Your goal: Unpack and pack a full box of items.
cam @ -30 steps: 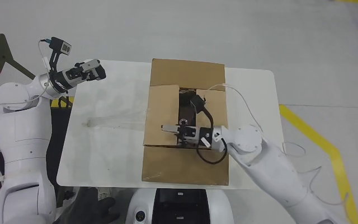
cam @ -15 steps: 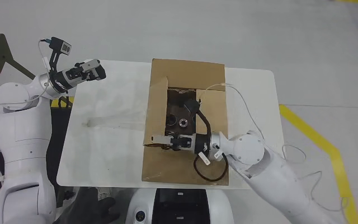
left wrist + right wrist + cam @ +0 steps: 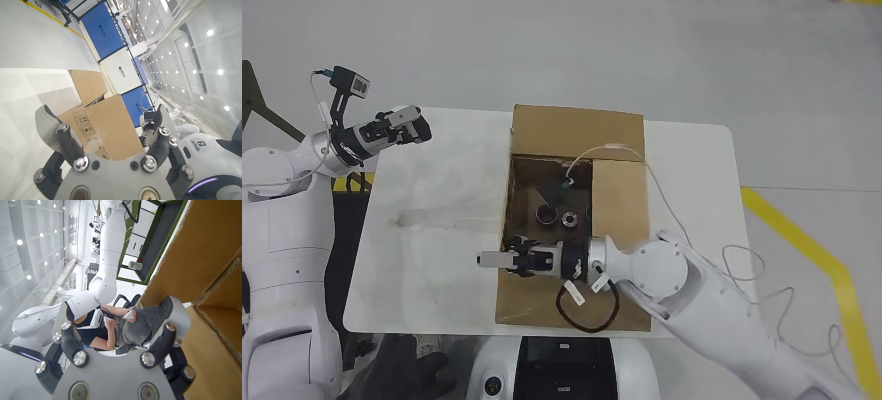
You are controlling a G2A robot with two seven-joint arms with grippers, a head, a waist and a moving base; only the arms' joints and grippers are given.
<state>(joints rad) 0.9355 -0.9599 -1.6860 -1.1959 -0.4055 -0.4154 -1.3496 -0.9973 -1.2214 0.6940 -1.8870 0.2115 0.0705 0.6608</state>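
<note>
The right pincer (image 3: pixel 504 258), wide open and empty, is at the left wall of the brown cardboard box (image 3: pixel 577 132); the left pincer (image 3: pixel 422 125), also open, holds nothing.

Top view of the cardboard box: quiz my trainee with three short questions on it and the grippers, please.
1. True or false: the cardboard box is shut.
2. Fill in: the left gripper, holding nothing, is ___.
3. The right gripper is at the box's: A far flap; B left side; C right side.
Key: 1 false; 2 open; 3 B.
</note>
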